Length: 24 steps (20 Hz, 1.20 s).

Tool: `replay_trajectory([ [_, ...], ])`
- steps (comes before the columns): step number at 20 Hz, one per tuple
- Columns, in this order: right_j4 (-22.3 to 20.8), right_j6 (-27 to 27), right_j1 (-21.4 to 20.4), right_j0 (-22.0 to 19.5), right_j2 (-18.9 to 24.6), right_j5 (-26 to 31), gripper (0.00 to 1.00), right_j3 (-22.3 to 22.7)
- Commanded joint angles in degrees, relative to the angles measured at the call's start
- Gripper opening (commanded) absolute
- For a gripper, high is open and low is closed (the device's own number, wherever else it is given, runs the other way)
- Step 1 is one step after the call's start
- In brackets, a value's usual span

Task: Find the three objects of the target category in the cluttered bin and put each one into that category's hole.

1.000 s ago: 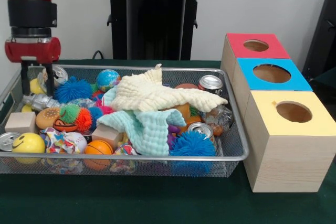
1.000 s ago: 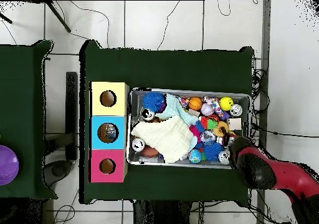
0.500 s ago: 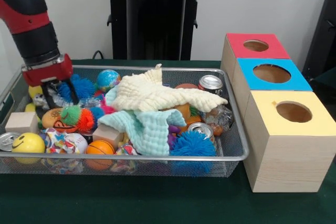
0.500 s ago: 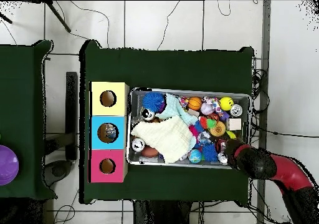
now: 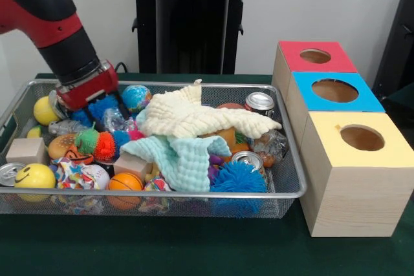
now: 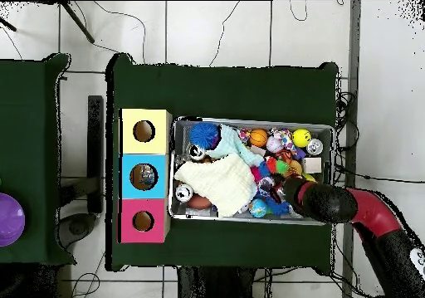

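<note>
One tilted red-and-black gripper, grip state indiscernible, reaches among toys in the wire-mesh bin; the holed wooden boxes lie side by side.

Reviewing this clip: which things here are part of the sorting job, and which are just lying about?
Job:
- bin of mixed toys, cans and cloths
- pincer, down in the bin's clutter
- red box, blue box and yellow box, each with a hole on top

Lying about:
- purple bowl
- side table
- floor cables
</note>
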Motion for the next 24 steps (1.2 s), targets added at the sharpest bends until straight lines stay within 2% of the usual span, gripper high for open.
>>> replay_trajectory([
  [1, -0.3, -24.1, 5.1, 5.5, 3.9, 9.2, 1.00, -2.1],
  [4, 2.1, -21.8, 7.0, 5.2, 2.4, 8.5, 1.00, -3.9],
  [9, 3.6, -21.9, 7.3, 6.2, 1.9, 8.8, 1.00, -6.0],
  [11, 4.2, -20.1, 7.5, 5.8, 1.7, 7.5, 1.00, -6.0],
  [14, 5.2, -12.2, 6.5, 4.7, 0.7, 2.2, 1.00, -5.2],
  [15, 6.1, -9.2, 6.1, 4.4, -0.1, 0.6, 0.00, -5.1],
  [18, 6.7, -3.7, 4.8, 5.2, -1.7, -1.4, 0.00, -5.3],
  [24, 8.9, -3.5, 5.7, 7.3, -1.6, -1.1, 0.00, -7.4],
])
